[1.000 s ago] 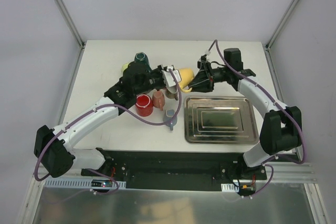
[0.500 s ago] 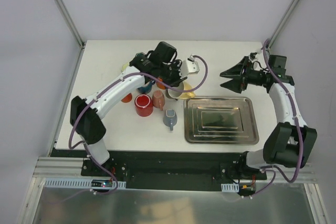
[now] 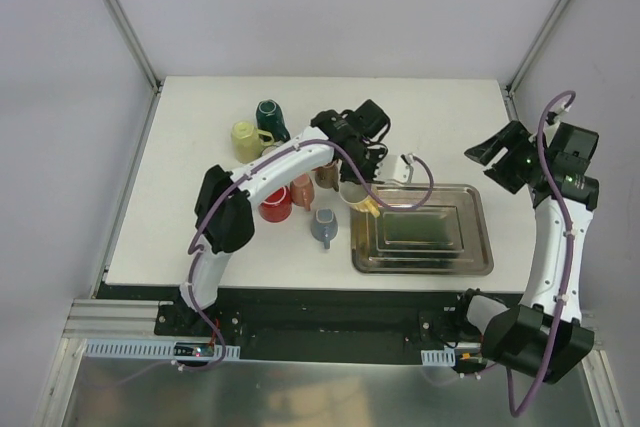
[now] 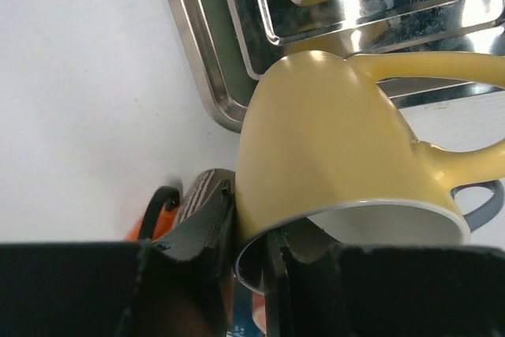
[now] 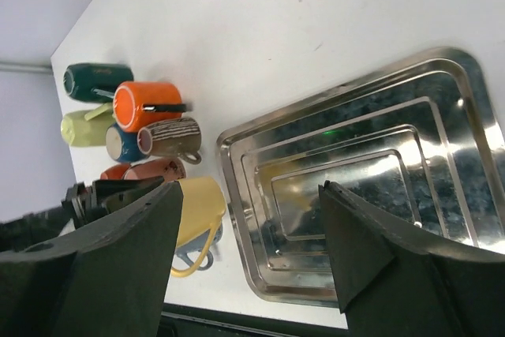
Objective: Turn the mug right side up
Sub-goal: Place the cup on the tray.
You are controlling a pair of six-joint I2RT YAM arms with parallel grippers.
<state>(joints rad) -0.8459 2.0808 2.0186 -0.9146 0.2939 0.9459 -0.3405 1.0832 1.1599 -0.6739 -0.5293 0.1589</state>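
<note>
My left gripper [image 4: 252, 215] is shut on the rim of the yellow mug [image 4: 331, 140], one finger outside the wall and one inside. The mug's mouth faces my wrist, and its base points away toward the left edge of the steel tray [image 4: 237, 108]. Its handle [image 4: 450, 167] sticks out to the right. From above, the mug [image 3: 362, 201] and left gripper [image 3: 358, 190] sit at the tray's left rim [image 3: 356, 237]. My right gripper [image 3: 483, 169] stands open and empty, off past the tray's back right corner. Between its spread fingers its own camera shows the mug [image 5: 201, 207].
Other mugs crowd the table left of the tray: dark green [image 3: 270, 117], pale green [image 3: 245, 137], red [image 3: 273, 202], pinkish [image 3: 302, 190], brown striped [image 5: 170, 138], orange [image 5: 146, 104] and grey-blue [image 3: 325, 227], which sits just below the held mug.
The right gripper let go of the yellow mug, opened wide and drew back to the right. The left arm swung the mug from the back middle to the tray's left edge.
</note>
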